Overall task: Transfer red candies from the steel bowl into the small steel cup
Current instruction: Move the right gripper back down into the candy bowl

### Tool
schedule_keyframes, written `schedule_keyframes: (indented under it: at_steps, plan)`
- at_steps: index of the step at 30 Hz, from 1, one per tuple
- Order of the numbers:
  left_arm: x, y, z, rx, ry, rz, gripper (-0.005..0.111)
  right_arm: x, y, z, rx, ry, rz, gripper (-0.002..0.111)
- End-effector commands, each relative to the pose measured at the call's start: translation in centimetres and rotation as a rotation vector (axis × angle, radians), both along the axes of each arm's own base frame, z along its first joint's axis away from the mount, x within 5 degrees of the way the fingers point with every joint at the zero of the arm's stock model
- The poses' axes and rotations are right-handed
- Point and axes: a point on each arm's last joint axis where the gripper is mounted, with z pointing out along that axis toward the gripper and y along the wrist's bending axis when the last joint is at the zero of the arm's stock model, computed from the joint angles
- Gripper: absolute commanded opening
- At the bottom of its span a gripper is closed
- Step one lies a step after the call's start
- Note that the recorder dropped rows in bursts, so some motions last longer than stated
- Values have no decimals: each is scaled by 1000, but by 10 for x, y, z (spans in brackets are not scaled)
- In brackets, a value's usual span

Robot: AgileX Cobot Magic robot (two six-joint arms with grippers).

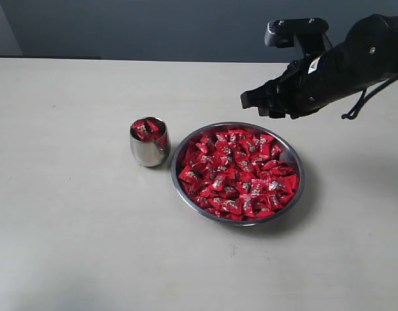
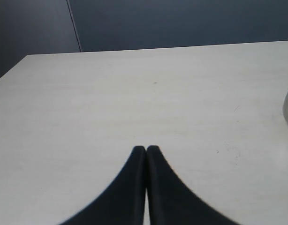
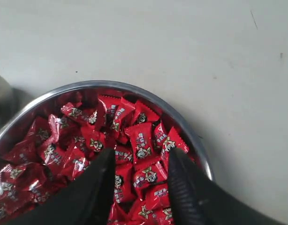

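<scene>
Hovering the right gripper (image 1: 254,101) above the steel bowl (image 1: 175,163), jaws apart, probably lining up on the red candies (image 1: 238,172) inside. Got the left gripper (image 2: 146,150) parked aside, jaws together, clear of the small steel cup (image 1: 149,154) just beside the bowl.

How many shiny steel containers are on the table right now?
2: a small rounded steel cup on the left, and a wide shallow steel bowl of red-wrapped candies just to its right. None seems hidden.

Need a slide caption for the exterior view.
Open right gripper hovers over a steel bowl full of red candies; the small steel cup beside it holds a few.
</scene>
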Motion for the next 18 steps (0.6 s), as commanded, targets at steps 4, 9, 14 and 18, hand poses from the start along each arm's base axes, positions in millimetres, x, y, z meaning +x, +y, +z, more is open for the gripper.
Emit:
schedule_keyframes:
  at_steps: [4, 9, 14, 18]
  plan:
    - [0, 0, -1, 2, -8, -6, 0, 18, 10, -25, -77, 134, 25, 37]
    - [0, 0, -1, 2, -8, -6, 0, 25, 16, -52, -118, 214, 70, 37]
    - [0, 0, -1, 2, -8, -6, 0, 29, 27, -75, -97, 311, 126, 37]
    - [0, 0, -1, 2, -8, -6, 0, 30, 36, -80, -119, 340, 181, 37]
